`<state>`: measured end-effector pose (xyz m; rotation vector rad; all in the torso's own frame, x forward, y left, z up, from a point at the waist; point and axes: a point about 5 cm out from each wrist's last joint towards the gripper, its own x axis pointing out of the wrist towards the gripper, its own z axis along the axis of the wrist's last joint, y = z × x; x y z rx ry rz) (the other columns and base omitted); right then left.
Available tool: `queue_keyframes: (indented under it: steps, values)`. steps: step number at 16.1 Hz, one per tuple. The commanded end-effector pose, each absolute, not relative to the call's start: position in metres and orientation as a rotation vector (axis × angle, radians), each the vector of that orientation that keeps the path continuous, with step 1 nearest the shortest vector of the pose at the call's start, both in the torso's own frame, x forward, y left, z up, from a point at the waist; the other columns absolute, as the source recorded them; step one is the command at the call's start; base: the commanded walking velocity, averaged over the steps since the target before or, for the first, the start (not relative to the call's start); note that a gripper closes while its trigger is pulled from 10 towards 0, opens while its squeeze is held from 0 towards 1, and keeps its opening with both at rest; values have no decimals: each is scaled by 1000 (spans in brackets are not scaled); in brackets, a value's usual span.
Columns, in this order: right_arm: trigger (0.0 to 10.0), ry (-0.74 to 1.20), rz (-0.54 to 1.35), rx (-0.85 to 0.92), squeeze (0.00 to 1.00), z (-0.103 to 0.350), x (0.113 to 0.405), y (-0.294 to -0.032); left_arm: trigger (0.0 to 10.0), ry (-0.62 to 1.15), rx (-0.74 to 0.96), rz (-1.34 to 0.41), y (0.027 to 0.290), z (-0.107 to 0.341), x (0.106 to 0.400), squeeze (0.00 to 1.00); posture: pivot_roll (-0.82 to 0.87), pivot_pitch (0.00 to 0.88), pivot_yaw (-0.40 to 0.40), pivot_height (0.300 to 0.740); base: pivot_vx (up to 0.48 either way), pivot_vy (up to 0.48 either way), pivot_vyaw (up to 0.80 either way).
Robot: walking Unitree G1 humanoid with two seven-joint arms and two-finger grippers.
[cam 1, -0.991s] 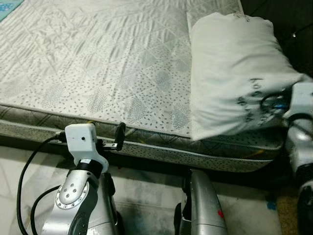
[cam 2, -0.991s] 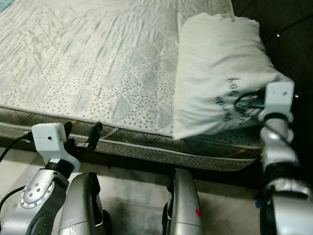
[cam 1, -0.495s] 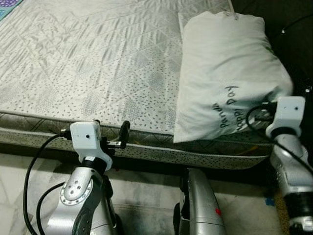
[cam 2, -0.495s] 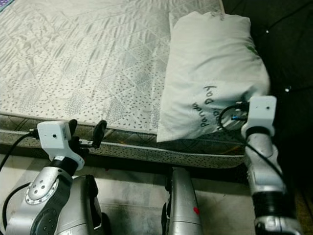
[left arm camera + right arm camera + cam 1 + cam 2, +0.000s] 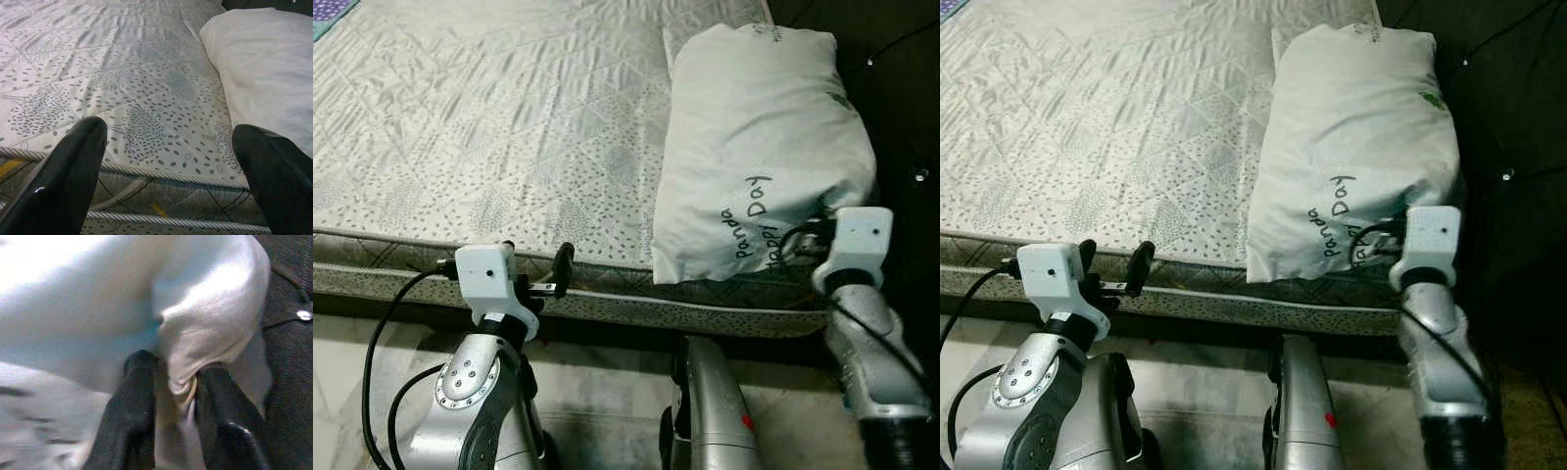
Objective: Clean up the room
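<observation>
A white pillow (image 5: pixel 754 137) with dark lettering lies along the right side of the quilted mattress (image 5: pixel 509 117), its near end reaching the mattress's front edge. My right gripper (image 5: pixel 173 367) is shut on the pillow's near right corner, and the cloth (image 5: pixel 181 347) bunches between the two black fingers. In the left eye view that gripper (image 5: pixel 811 235) sits behind its white wrist camera. My left gripper (image 5: pixel 536 257) stands open and holds nothing, just in front of the mattress's front edge and left of the pillow. In the left wrist view it (image 5: pixel 168 127) faces the mattress.
A dark upholstered surface (image 5: pixel 901 59) with studs rises right of the pillow. Pale floor (image 5: pixel 607 382) lies below the bed's front edge, with my silver body (image 5: pixel 715 411) over it. A patterned cloth corner (image 5: pixel 328 10) shows at the far left.
The view has shifted slightly. My right gripper has drawn in leftward with the pillow corner, and the pillow's near end has settled so its lettering shows. The left gripper has stayed put.
</observation>
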<state>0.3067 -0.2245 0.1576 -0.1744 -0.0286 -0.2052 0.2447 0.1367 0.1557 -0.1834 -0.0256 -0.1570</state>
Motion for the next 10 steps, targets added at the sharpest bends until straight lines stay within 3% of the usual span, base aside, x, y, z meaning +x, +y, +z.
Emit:
queue_keyframes:
  steps: [1, 6, 10]
  values:
    - [10000, -44, -140, -164, 1000, 159, 302, -212, 10000, -22, -186, -168, 136, 154, 244, 0, 12, 153, -40, 528, 0, 0, 0]
    - [10000, -68, -54, -113, 1000, 159, 285, -187, 10000, -25, -182, -172, 138, 153, 244, 0, -3, 134, -24, 528, 0, 0, 0]
    - [10000, -46, -55, -98, 1000, 154, 276, -183, 10000, -18, -180, -163, 141, 148, 243, 0, -19, 83, -23, 528, 0, 0, 0]
